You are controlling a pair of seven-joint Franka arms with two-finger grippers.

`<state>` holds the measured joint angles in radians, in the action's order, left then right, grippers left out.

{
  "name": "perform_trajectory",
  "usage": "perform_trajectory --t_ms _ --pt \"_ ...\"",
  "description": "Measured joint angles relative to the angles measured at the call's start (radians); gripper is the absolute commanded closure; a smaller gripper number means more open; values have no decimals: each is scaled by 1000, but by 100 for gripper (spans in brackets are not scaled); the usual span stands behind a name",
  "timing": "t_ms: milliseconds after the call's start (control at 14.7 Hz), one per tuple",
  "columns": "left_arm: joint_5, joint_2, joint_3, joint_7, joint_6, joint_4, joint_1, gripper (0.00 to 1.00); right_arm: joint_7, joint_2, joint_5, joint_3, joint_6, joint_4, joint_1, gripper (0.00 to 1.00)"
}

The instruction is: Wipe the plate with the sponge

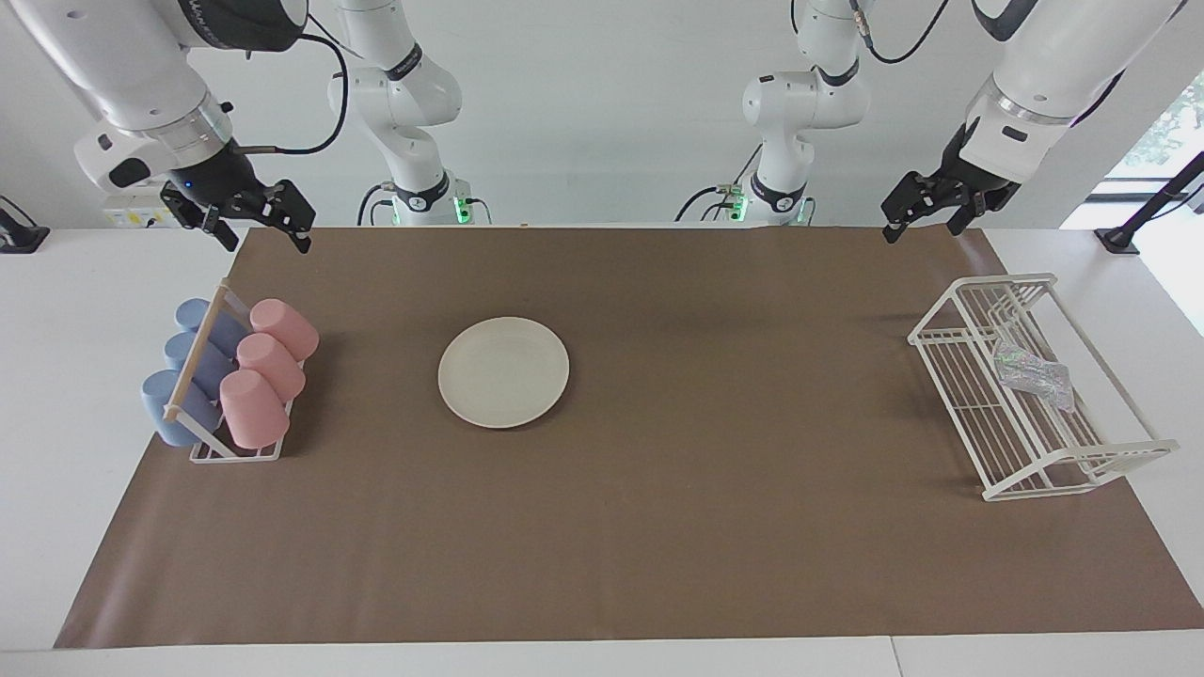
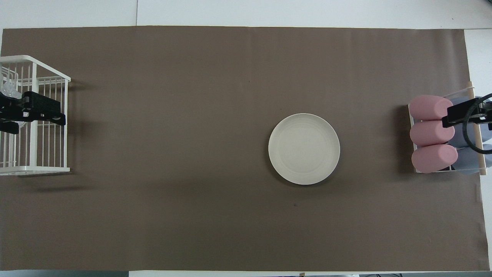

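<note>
Above the two racks at the ends of the brown mat point(image 1: 658, 527), the left pincer point(image 1: 926, 214) and right pincer point(image 1: 254, 226) hang with tips apart, holding nothing. The mat covers a white bench point(image 1: 56, 310) before a white wall. The plate point(image 1: 503, 371) lies bare mid-mat. The sponge point(image 1: 1035, 376) rests in a white wire rack point(image 1: 1025, 470); another rack point(image 1: 235, 449) holds pink cups point(image 1: 254, 406) and blue cups point(image 1: 169, 409).

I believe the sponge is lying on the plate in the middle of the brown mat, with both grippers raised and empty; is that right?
Not quite: the sponge lies in the white wire rack at the left arm's end of the table, as the facing view shows. The plate is bare. The left gripper and right gripper are indeed raised and empty.
</note>
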<state>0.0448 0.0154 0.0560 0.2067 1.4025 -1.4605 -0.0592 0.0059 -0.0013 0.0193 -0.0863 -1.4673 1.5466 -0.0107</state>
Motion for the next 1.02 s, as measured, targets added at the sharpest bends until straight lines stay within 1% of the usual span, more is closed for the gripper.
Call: perform_trajectory --t_ms 678,1018 --pt "0 0 -2 4 13 0 0 0 0 0 0 0 0 0 0 0" --pt "0 0 -8 85 14 -6 3 0 0 0 0 0 0 0 0 0"
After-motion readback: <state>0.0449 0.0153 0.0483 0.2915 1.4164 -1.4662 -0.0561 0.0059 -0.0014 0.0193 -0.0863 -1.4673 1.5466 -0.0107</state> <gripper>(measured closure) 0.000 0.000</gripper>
